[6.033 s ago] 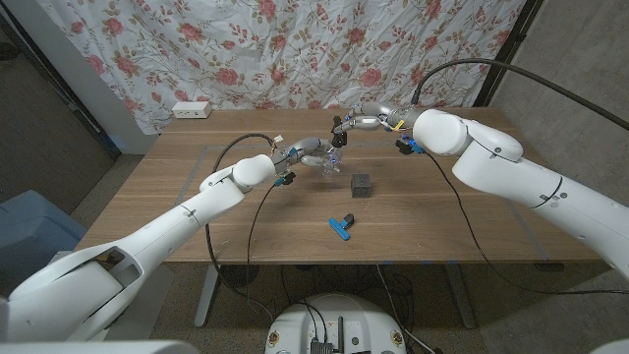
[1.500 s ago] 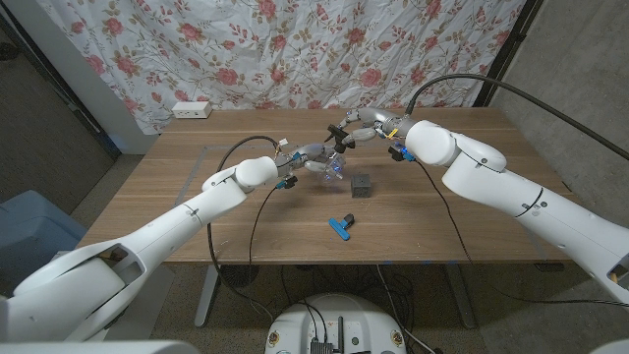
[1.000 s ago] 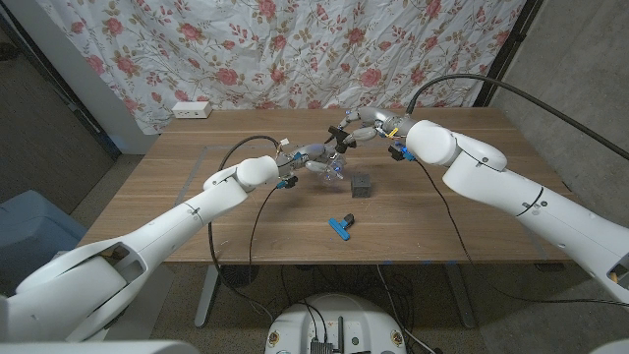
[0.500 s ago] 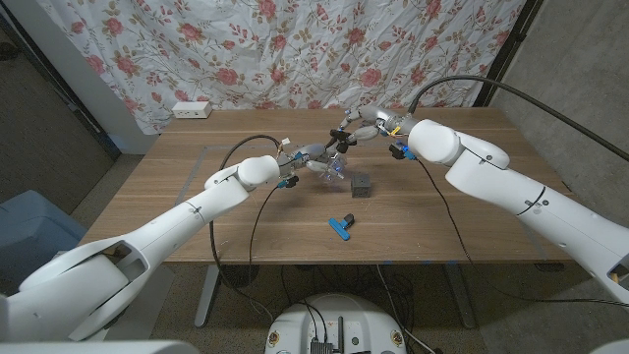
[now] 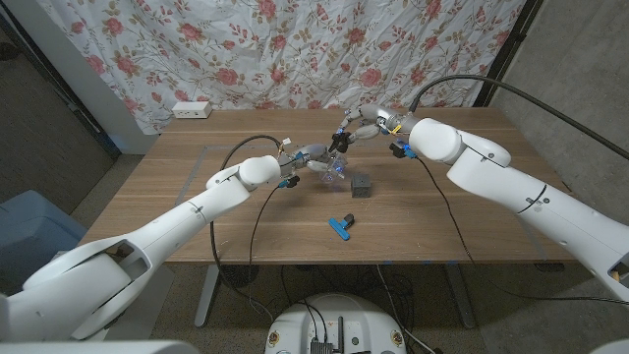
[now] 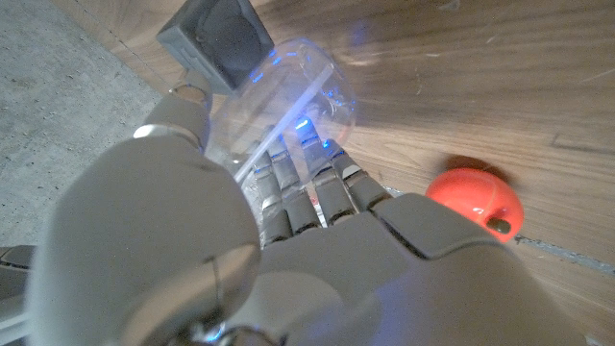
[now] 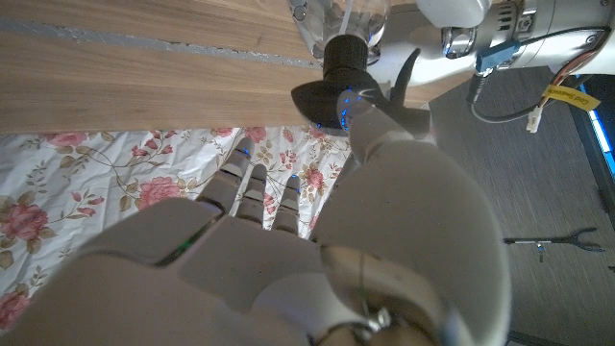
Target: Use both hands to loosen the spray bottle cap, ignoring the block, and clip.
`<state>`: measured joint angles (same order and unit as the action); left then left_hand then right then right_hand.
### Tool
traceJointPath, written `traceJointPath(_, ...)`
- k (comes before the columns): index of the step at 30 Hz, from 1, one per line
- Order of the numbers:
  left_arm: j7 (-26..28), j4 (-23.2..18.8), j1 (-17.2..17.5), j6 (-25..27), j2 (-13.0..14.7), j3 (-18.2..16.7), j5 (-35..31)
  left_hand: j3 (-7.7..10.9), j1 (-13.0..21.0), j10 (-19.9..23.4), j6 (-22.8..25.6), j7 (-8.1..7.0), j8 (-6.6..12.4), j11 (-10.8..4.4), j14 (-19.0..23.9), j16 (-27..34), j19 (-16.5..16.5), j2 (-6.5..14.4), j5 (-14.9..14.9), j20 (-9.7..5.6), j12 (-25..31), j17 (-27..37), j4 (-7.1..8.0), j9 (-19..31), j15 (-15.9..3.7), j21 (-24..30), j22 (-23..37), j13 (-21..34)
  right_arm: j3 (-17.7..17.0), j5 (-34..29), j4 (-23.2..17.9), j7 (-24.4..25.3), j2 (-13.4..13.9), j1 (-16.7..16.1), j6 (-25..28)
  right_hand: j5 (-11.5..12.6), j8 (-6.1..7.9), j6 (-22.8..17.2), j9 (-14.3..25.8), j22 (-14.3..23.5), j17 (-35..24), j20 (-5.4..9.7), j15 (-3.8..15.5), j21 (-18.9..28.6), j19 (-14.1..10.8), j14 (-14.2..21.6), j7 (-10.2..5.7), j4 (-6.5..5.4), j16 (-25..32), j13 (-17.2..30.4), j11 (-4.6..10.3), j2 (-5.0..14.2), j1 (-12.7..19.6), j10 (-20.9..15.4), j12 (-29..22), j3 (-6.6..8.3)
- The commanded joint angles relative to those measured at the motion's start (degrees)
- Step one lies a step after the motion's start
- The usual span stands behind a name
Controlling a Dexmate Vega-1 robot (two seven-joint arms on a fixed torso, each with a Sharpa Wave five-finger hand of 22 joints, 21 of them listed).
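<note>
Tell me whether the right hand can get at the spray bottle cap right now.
Probably yes. The right hand is already at the black spray cap, fingers beside it, while the left hand holds the clear bottle up off the table. Nothing blocks it.

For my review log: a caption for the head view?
Left robot hand holds the clear spray bottle; right robot hand at its cap.

**Distractors and backdrop on the wooden table**

A dark grey block (image 5: 362,185) sits near the middle of the wooden table (image 5: 472,216); it also appears in the left wrist view (image 6: 213,38). Nearer the front edge lies a blue clip (image 5: 341,226) with a black end, apart from the block. A white power strip (image 5: 192,110) rests at the far left corner. A floral curtain (image 5: 246,49) hangs behind. An orange-red ball (image 6: 476,199) lies on the wood.
</note>
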<state>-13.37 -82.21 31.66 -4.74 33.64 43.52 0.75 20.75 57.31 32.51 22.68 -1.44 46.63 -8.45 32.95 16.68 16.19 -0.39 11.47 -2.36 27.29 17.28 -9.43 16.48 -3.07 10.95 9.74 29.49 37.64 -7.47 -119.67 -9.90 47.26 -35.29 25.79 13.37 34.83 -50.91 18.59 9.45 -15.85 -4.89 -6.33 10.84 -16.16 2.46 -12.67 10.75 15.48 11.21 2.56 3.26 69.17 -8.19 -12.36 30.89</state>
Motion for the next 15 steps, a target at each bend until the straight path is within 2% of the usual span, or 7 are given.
traceJointPath(1,0.1,0.8,-0.3,-0.1,-0.5,0.2,0.1,1.24,-3.7,0.3,0.1,-0.19,0.41,0.29,0.0,-0.3,-0.2,7.7,-0.1,-0.96,-0.3,0.0,0.93,0.0,-5.48,0.1,0.1,-0.1,-0.1,0.2,0.6,0.2,0.0,0.4,-0.9,0.4,0.93,-1.4,0.6,0.2,-0.4,-0.08,0.15,0.1,0.0,0.3,0.05,0.01,0.5,0.1,0.33,0.20,1.8,-1.3,-0.6,-0.17)
traceJointPath(9,0.1,1.5,-0.6,-0.8,-0.7,0.3,0.0,1.40,-4.2,0.4,0.1,-0.32,0.51,0.44,0.1,-0.5,-0.2,7.8,-0.1,-0.99,-0.6,-0.1,0.99,-0.2,-5.40,0.1,0.1,-0.2,0.2,-0.1,0.7,0.0,-0.2,0.7,-0.4,0.6,2.17,-3.2,1.3,0.2,-0.8,-0.04,0.82,0.0,0.2,0.3,0.06,-0.08,0.7,0.1,0.72,0.27,3.1,-1.7,-0.5,-0.45)
traceJointPath(15,-0.1,2.0,-0.7,-1.4,-0.8,0.4,0.1,1.54,-4.4,0.7,0.1,-0.25,0.60,0.31,0.3,-0.4,-0.2,7.8,-0.1,-0.98,-0.7,0.0,0.83,-0.4,-5.43,0.1,0.1,-0.3,0.3,-0.3,0.6,0.0,-0.1,0.8,-0.5,0.8,2.13,-2.9,1.4,0.2,-1.0,0.12,1.30,-0.1,0.6,-0.3,0.05,-0.01,0.6,0.1,0.71,0.24,3.8,-1.6,-0.3,-0.50)
